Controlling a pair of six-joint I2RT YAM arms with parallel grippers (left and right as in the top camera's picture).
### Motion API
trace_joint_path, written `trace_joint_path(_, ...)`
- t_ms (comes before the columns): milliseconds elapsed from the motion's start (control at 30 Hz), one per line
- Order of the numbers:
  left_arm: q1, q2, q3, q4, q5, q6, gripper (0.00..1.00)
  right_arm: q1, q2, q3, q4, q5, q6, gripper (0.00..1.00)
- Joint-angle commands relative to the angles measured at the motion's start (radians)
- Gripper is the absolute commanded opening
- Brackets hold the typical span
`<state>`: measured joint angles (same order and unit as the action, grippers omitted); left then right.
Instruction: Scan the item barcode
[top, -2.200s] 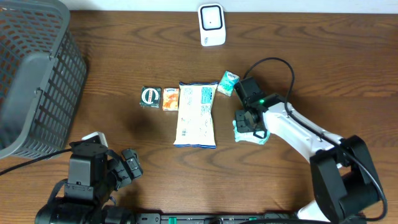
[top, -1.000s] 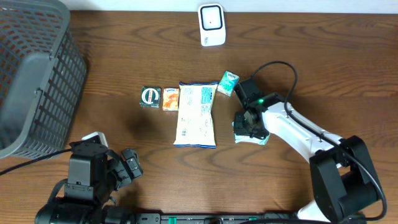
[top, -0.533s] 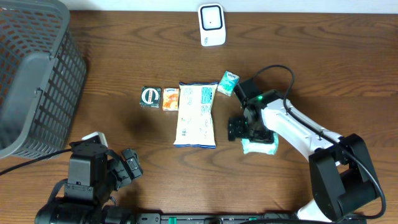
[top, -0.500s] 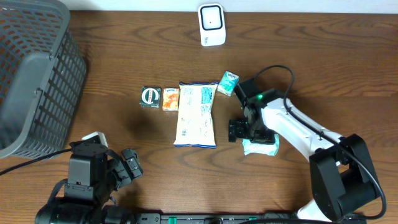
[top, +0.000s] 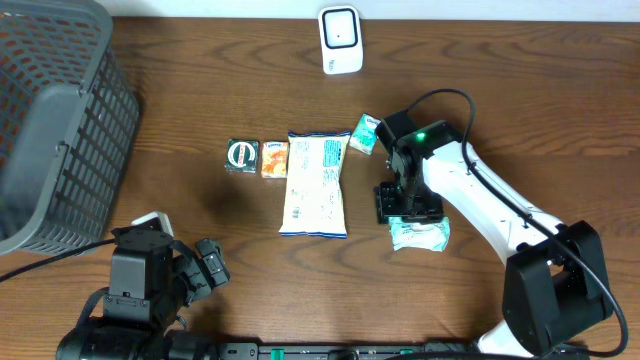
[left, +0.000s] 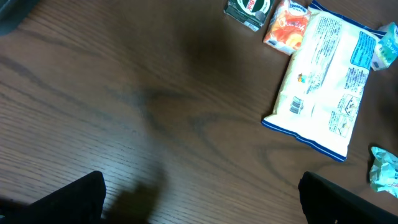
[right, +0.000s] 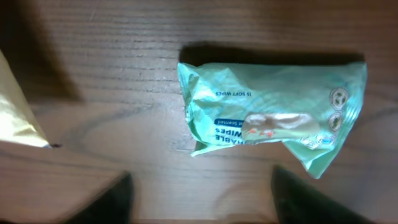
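Observation:
The item, a crumpled mint-green wipes pack (top: 420, 235), lies flat on the wooden table, right of the middle. In the right wrist view the wipes pack (right: 273, 115) shows its label, and no barcode is visible on it. My right gripper (top: 405, 203) hovers just left of and above the pack; the right gripper (right: 202, 199) is open, with bare wood between its dark fingertips (right: 106, 202). The white scanner (top: 340, 40) stands at the table's far edge. My left gripper (top: 205, 265) rests at the near left; in its wrist view the left gripper (left: 202, 199) is open and empty.
A white-and-blue snack bag (top: 316, 184) lies in the middle, with an orange packet (top: 275, 158) and a dark green packet (top: 241, 155) to its left. A small teal box (top: 367, 132) sits by the right arm. A grey mesh basket (top: 50, 130) fills the far left.
My right gripper, shut on the wipes pack several seconds ago, has opened and let it go. The pack now lies slightly nearer and further right. The left arm has not moved.

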<state>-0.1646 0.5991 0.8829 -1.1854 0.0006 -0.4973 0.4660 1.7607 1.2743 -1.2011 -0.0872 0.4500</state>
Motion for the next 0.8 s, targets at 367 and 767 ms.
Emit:
trace_joint_path(367,0.002,-0.004,-0.002,-0.003,-0.009,0.002,0.98,0.056,-0.001,-0.009,0.027,0.01,-0.01,0.01)
trace_joint_path(767,0.002,-0.004,-0.002,-0.003,-0.009,0.002,0.98,0.097,-0.001,-0.151,0.095,0.123,0.069,0.01)
